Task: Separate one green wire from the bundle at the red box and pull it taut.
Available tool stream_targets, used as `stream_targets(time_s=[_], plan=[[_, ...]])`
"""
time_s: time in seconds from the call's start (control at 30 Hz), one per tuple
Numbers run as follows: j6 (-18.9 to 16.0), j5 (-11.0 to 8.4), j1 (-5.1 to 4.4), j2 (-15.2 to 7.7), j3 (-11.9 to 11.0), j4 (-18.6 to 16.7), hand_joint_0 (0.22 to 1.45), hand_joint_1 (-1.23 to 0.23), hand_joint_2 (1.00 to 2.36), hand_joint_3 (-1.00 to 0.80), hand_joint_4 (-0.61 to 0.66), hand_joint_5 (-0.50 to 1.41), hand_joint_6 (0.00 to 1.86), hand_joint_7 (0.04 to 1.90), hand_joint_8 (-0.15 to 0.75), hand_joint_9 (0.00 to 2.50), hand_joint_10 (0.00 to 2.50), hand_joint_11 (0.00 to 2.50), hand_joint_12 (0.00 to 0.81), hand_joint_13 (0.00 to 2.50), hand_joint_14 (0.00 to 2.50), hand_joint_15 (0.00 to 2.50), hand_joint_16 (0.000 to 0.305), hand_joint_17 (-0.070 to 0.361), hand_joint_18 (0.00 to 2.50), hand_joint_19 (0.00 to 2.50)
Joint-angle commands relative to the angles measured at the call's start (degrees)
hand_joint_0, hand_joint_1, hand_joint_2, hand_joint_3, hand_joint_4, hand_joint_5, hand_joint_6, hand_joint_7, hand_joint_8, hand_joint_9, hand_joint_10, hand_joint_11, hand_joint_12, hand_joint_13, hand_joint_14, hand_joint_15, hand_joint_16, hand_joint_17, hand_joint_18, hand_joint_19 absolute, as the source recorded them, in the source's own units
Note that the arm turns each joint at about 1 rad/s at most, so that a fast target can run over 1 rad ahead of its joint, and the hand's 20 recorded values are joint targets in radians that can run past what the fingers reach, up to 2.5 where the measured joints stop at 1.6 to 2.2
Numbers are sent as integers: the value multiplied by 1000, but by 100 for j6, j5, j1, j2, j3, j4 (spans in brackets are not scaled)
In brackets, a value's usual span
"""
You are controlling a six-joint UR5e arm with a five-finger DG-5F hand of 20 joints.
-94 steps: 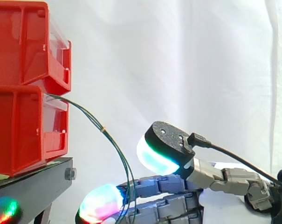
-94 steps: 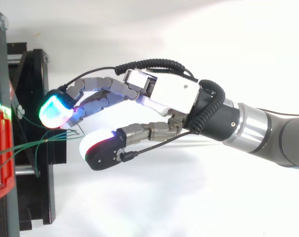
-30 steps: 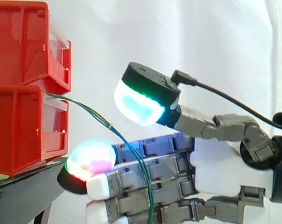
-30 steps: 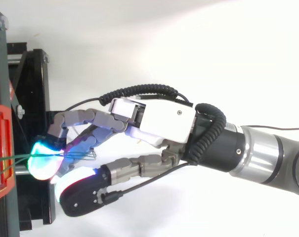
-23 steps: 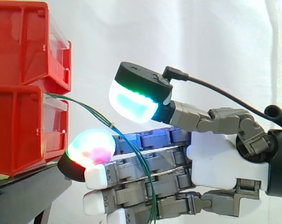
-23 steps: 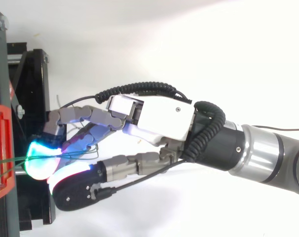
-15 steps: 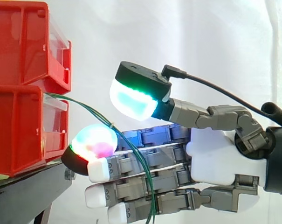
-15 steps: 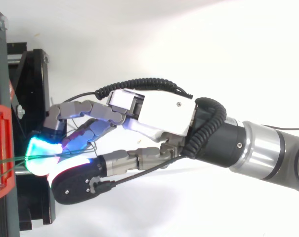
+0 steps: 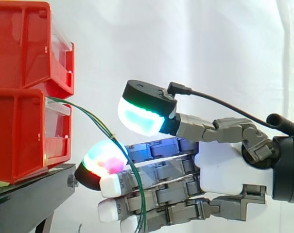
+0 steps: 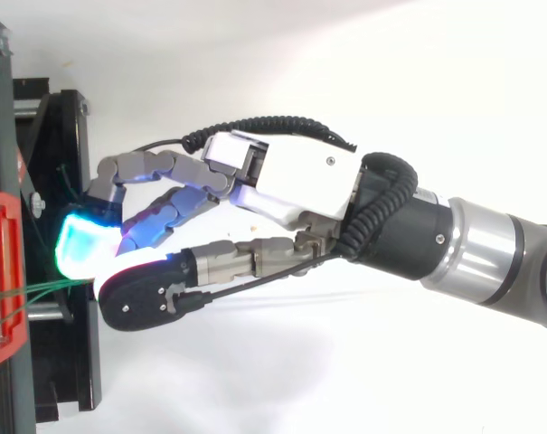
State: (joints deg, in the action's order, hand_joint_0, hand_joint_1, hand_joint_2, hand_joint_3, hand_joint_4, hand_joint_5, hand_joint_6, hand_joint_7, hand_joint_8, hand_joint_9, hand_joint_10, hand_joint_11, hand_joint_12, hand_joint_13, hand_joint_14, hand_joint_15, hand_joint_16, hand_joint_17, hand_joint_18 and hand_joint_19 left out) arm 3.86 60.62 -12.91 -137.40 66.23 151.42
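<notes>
Wires: I see a bundle of thin, dark green wires, a few strands running close together. A small pale band sits on them partway along.
Wire path: they leave the front of the lower red bin, arc down in a slack curve past the lit fingertip, then hang across the side of the fingers. From above they fan out a little between the bin and the hand.
Fingers: bent at the joints and stacked close together, pointing at the bin. The wires lie against them.
Thumb: its pad is held above the fingers with a clear gap; I see no pinch on any strand.
Hand: the palm is level, reaching in from the right.
Surroundings: upper red bin, black stand, white curtain.
</notes>
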Motion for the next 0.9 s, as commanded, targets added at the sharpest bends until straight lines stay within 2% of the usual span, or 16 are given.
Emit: stream_targets(time_s=[0.0,0.13,0.23,0.3,0.5,0.7,0.73,0.87], plan=[[35,3,17,3,4,11,604,-577,1010,-398,140,-50,503,1389,241,899,13,343,314,771,18,460,52,116,571,585],[88,3,17,3,4,11,606,-590,1011,-385,123,-65,556,1332,240,888,13,349,313,771,20,456,51,116,567,584],[194,-23,-19,3,-5,-7,604,-618,1013,-370,122,-90,634,1194,244,883,14,368,315,769,20,461,52,116,563,592],[246,-23,-45,3,-5,-7,598,-659,1013,-358,132,-127,728,1012,245,867,15,408,314,767,19,475,52,117,568,608],[299,-23,-71,3,-5,-16,571,-698,1008,-395,146,-146,776,917,242,849,16,432,321,763,19,484,53,120,575,623],[440,-32,-133,3,-5,-24,565,-674,1006,-426,154,-126,730,974,253,885,16,428,322,773,20,484,54,121,585,620],[572,-59,-133,3,-5,-270,565,-673,1008,-425,152,-126,729,978,254,884,18,427,322,774,20,482,54,121,586,612],[589,-59,-133,-6,-5,-508,589,-650,1011,-387,138,-124,736,995,250,893,16,431,320,776,21,489,53,119,591,615]])
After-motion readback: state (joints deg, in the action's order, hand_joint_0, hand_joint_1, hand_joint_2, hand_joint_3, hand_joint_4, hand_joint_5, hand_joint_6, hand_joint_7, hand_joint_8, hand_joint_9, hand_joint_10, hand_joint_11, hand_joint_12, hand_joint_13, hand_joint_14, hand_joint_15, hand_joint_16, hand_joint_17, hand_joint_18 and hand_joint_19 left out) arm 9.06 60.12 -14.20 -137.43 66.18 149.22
